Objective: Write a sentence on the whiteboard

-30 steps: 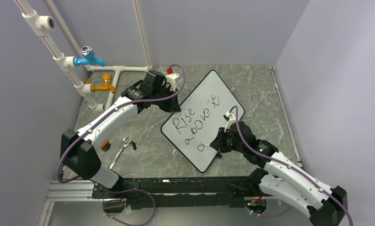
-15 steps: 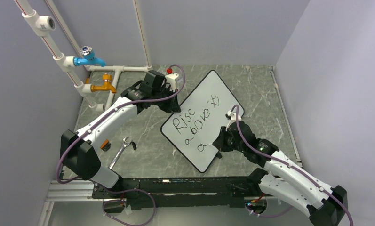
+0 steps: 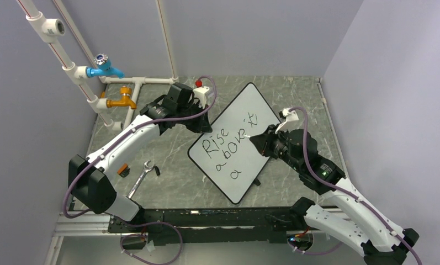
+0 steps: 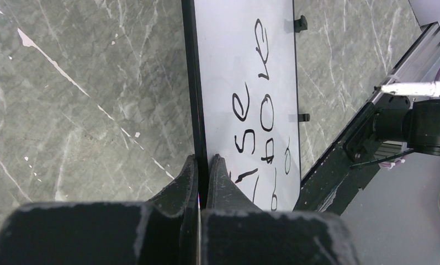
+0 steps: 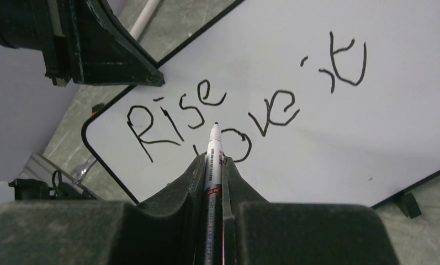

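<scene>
Whiteboard (image 3: 260, 105) lies diagonally mid-tabletop (image 3: 168, 165). Left hand (image 4: 205, 159) clamped on its left rim; right hand (image 5: 213, 159) clamped on marker (image 5: 213, 142), tip over the sentence (image 3: 228, 146). Right arm overhangs the board's right edge; wrench (image 3: 142, 175) and blue tap (image 3: 103, 69) sit left.

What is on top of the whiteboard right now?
The whiteboard carries black writing: "Rise above it" and a lone "a". The right end effector, shut on a marker, covers part of its right side; what lies beneath is hidden.
</scene>
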Available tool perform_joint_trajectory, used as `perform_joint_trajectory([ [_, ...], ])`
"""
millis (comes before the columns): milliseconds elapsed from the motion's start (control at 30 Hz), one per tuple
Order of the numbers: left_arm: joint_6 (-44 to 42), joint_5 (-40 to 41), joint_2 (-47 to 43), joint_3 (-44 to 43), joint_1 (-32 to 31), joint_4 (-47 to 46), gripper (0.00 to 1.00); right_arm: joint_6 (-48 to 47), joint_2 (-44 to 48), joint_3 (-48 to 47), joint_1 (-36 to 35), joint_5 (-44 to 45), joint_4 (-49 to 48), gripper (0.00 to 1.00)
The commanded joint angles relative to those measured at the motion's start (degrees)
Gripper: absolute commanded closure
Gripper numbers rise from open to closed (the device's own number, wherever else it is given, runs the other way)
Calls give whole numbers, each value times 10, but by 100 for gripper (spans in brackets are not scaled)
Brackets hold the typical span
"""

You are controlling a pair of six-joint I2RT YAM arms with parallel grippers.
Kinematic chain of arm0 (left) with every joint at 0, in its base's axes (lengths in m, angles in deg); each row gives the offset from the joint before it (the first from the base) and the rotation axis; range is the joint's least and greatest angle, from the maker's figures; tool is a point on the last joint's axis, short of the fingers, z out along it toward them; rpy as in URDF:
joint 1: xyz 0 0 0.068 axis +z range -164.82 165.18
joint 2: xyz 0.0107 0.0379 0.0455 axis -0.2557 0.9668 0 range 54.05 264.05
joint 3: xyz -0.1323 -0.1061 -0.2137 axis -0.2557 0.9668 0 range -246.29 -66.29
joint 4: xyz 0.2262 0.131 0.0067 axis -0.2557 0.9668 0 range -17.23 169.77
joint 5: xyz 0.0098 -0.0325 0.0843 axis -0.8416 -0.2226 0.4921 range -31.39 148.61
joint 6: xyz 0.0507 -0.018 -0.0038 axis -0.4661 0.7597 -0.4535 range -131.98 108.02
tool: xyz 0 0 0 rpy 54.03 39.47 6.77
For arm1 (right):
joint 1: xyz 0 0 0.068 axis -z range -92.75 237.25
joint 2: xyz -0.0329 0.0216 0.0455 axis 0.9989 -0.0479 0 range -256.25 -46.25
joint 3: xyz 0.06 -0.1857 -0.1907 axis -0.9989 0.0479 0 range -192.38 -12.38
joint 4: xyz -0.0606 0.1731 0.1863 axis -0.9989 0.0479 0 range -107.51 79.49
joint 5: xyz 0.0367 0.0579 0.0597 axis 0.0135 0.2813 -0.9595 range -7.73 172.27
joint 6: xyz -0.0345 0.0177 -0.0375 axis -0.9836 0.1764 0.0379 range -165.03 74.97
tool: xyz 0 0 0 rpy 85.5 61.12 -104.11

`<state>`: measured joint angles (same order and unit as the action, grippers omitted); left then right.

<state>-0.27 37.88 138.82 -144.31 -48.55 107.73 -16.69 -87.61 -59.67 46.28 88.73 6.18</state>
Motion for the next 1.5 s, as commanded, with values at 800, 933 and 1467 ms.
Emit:
perform_joint_trajectory([
  [800, -19, -39, 27, -56, 30, -21, 100, -12, 33, 146, -2, -106, -63, 100],
  [933, -21, -56, 58, -81, 32, -13, 100, -18, 36, 142, -2, -89, -64, 100],
  [1467, -18, -64, 83, -77, 47, -25, 100, -32, 17, 153, -2, -55, -74, 100],
])
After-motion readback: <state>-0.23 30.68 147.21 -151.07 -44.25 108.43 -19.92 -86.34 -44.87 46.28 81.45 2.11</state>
